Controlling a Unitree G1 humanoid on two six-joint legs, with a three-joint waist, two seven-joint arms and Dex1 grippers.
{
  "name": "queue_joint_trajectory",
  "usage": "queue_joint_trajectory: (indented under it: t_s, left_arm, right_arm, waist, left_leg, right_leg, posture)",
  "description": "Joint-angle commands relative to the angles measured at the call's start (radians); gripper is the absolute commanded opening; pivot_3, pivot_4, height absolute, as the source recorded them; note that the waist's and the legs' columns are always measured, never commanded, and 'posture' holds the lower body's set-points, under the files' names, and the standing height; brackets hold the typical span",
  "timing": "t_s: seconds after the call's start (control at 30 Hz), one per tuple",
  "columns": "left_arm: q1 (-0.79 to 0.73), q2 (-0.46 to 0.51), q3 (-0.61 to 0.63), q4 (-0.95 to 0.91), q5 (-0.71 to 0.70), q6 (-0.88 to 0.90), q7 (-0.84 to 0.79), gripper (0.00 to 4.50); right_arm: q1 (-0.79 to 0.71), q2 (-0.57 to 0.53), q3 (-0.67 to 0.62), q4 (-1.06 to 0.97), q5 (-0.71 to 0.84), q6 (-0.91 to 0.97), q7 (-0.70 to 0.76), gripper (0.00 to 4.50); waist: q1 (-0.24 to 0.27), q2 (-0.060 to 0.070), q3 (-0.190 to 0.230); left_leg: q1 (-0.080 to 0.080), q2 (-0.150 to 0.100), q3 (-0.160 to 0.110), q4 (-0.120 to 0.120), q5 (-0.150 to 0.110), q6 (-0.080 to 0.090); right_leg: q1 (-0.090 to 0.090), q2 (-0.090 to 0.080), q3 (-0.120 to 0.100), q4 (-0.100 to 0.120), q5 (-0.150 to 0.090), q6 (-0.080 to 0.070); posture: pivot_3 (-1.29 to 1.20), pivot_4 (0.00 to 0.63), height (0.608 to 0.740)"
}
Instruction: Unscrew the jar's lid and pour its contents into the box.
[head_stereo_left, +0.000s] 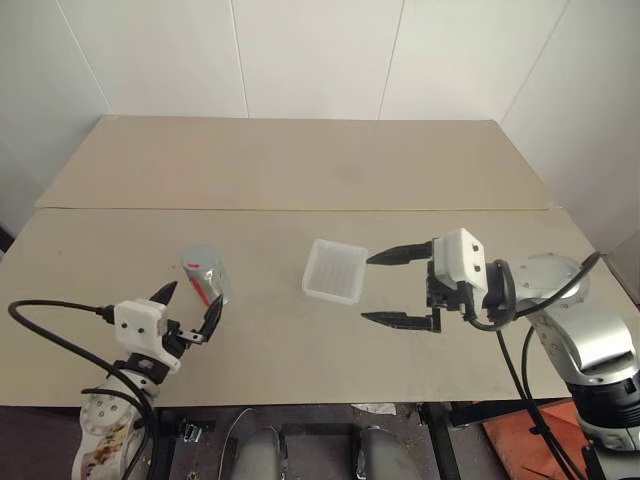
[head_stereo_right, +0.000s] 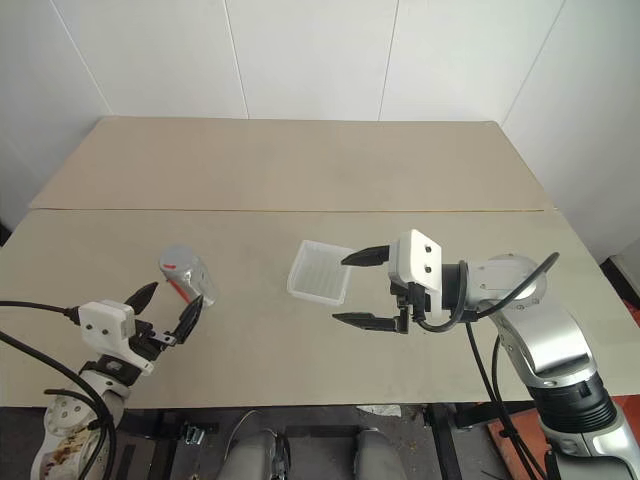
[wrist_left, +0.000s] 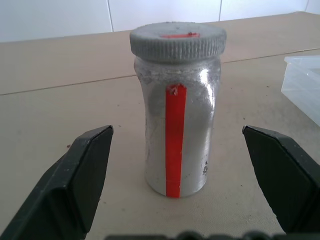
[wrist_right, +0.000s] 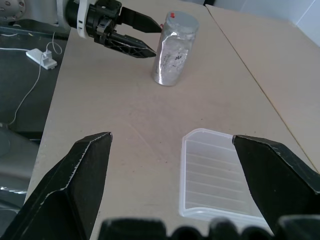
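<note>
Surface (head_stereo_left: 300, 330) carries one jar (head_stereo_left: 205, 273), upright with its one lid (wrist_left: 177, 42) on, and one box (head_stereo_left: 335, 271). Two grippers, left gripper (head_stereo_left: 188, 311) near the jar, right gripper (head_stereo_left: 394, 288) beside the box, both with fingers spread, holding nothing.

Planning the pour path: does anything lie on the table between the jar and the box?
No. In the right wrist view, only bare table lies between the jar and the box.

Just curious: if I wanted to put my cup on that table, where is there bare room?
The whole far table half is bare, as is the strip between jar and box. It is crowded near the front, around each open pincer: left, right.
</note>
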Motion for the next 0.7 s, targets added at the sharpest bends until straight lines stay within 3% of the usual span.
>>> queue_joint_trajectory:
  t_s: [0.03, 0.57, 0.7]
  left_arm:
    - [-0.064, 0.001, -0.017, 0.030, 0.016, -0.034, 0.021, 4.50]
    - [-0.220, 0.027, -0.060, 0.176, 0.043, -0.034, 0.027, 4.50]
    - [-0.251, 0.033, -0.077, 0.213, 0.052, -0.052, 0.021, 3.56]
  right_arm:
    - [0.014, -0.005, -0.033, -0.056, 0.003, -0.026, -0.017, 4.49]
    - [0.042, -0.010, -0.045, -0.095, 0.009, -0.013, -0.047, 4.49]
    - [0.045, -0.008, -0.049, -0.101, 0.013, -0.008, -0.054, 4.50]
  waist:
    - [0.003, 0.000, 0.000]
    - [0.000, 0.000, 0.000]
    - [0.001, 0.000, 0.000]
  left_leg:
    - [0.000, 0.000, 0.000, 0.000, 0.000, 0.000]
    - [0.000, 0.000, 0.000, 0.000, 0.000, 0.000]
    - [0.000, 0.000, 0.000, 0.000, 0.000, 0.000]
  right_leg:
    - [0.000, 0.000, 0.000, 0.000, 0.000, 0.000]
    - [0.000, 0.000, 0.000, 0.000, 0.000, 0.001]
    - [0.000, 0.000, 0.000, 0.000, 0.000, 0.001]
  posture:
    - [0.00, 0.150, 0.740]
    - [0.00, 0.150, 0.740]
    - [0.00, 0.150, 0.740]
